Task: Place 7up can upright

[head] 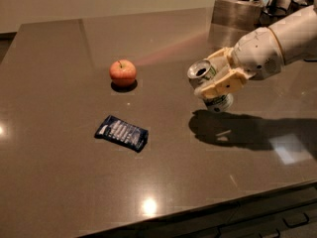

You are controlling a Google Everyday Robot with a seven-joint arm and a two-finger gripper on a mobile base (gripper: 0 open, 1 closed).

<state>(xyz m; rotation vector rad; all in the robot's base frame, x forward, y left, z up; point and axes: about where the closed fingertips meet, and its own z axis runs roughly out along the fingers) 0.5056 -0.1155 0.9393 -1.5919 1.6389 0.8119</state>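
Observation:
The 7up can (208,83) is held in my gripper (216,80) above the dark table, right of centre. Its silver top with the opening faces up and to the left, so it is tilted, closer to upright than lying. Its lower end hangs a little above the table over its shadow. The cream fingers (223,86) are closed around the can's body and hide most of the label. The white arm (277,41) reaches in from the right.
A red apple (122,72) stands left of centre. A dark blue snack packet (122,133) lies in front of it. A metal container (241,6) stands at the back right. The table's front edge (198,209) runs along the bottom.

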